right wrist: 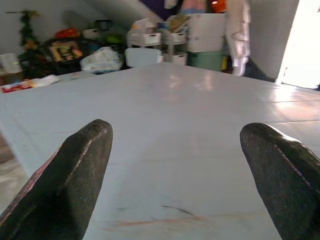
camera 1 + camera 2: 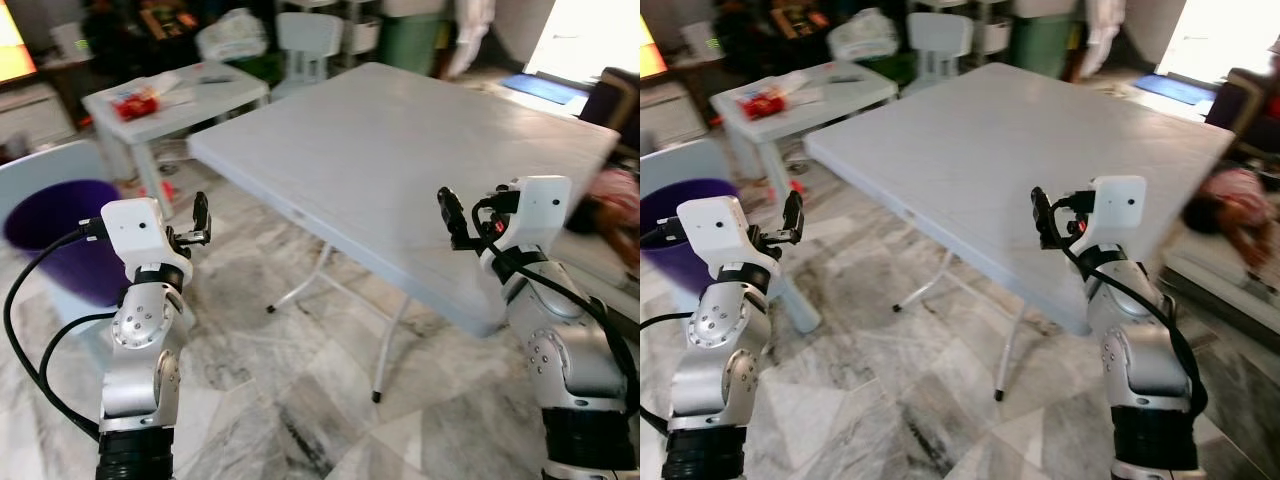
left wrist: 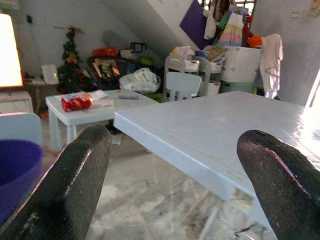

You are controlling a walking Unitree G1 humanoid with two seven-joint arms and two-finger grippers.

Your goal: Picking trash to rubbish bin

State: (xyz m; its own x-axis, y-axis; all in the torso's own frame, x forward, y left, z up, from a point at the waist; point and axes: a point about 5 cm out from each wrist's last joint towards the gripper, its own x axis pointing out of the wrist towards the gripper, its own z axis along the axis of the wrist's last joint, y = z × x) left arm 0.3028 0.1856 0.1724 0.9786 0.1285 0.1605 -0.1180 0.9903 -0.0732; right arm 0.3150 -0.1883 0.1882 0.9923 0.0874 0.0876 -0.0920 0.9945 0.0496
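A purple rubbish bin [image 2: 55, 235] stands on a pale blue chair at my left, just beyond my left gripper [image 2: 200, 218]. A red snack packet [image 2: 135, 100] lies on the small white table [image 2: 215, 95] at the back left, with papers beside it. In the left wrist view the packet [image 3: 76, 101] and the bin [image 3: 15, 165] both show past the open fingers [image 3: 75, 180], which hold nothing. My right gripper [image 2: 450, 215] is raised at the near edge of the big grey folding table [image 2: 400, 140]. It is open and empty, with fingertips [image 1: 75, 170] wide apart over the bare tabletop.
A pale blue chair back [image 2: 40, 170] stands beside the bin. A white chair [image 2: 310, 40], a green container [image 2: 410, 40] and clutter line the back. A person [image 2: 1230, 200] lies low at the far right. The marble floor [image 2: 300, 400] lies under and before the table legs.
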